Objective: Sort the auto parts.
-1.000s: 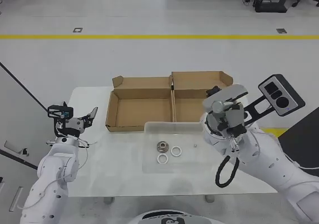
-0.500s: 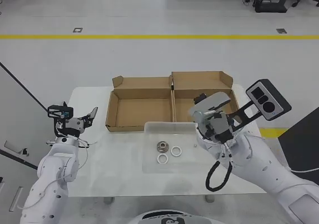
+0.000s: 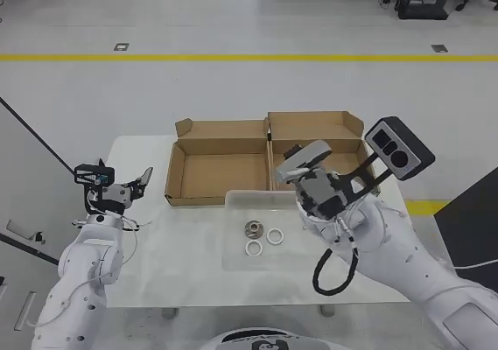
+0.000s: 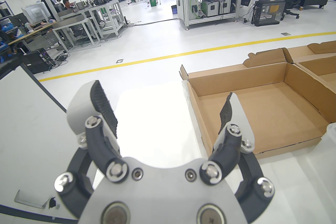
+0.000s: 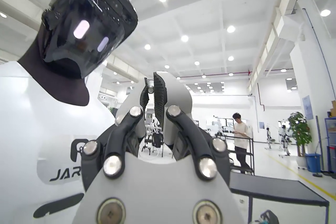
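Observation:
A clear plastic tray (image 3: 231,199) in the middle of the table holds a dark grey gear-like part (image 3: 252,230) and two white rings (image 3: 276,235) (image 3: 254,248). Behind it stand two open cardboard boxes, the left box (image 3: 218,175) and the right box (image 3: 314,129). My right gripper (image 5: 151,83) points up, away from the table, shut on a small shiny metal part (image 5: 150,86). In the top view it (image 3: 305,164) hangs over the right box's near half. My left gripper (image 4: 165,93) is open and holds nothing. It (image 3: 139,181) hovers at the table's left edge, pointing forward past the left side of the left box (image 4: 262,109).
The white table (image 3: 178,254) has bare surface left of the tray and in front of it. A grey panel (image 3: 3,166) stands close to the left arm. A yellow floor line (image 3: 249,58) runs behind the table.
The right arm has swung left across the right box, from its right side toward the boxes' shared wall, its gripper still shut. The left arm has kept still.

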Robot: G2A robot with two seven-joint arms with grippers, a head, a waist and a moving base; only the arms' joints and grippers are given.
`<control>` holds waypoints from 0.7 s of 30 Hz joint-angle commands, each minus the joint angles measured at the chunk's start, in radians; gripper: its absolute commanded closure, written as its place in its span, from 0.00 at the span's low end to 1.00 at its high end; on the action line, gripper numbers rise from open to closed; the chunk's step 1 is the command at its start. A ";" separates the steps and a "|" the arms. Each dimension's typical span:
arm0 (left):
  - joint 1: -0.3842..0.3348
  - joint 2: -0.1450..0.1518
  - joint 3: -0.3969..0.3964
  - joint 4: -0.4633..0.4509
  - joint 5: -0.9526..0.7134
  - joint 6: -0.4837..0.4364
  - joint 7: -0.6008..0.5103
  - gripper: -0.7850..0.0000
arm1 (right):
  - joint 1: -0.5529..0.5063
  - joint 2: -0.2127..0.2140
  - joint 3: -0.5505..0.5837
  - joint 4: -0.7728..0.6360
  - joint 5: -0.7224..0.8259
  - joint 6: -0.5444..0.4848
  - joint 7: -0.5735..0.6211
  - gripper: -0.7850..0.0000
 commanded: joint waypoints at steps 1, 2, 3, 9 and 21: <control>0.000 0.000 0.000 0.000 0.000 0.000 0.000 0.00 | -0.014 -0.012 0.005 -0.008 0.006 0.000 -0.039 1.00; 0.000 0.000 0.000 0.000 0.000 0.000 0.000 0.00 | -0.020 -0.018 0.007 -0.011 0.002 0.001 -0.053 1.00; 0.000 0.000 0.000 0.000 0.000 0.000 0.000 0.00 | -0.025 -0.024 0.009 -0.012 -0.004 0.002 -0.065 1.00; 0.000 0.000 0.000 0.000 0.000 0.000 0.000 0.00 | -0.055 -0.062 0.013 -0.027 -0.030 0.010 -0.138 1.00; 0.000 0.000 0.000 0.000 0.000 0.000 0.000 0.00 | -0.086 -0.104 0.035 0.002 -0.119 0.034 -0.057 1.00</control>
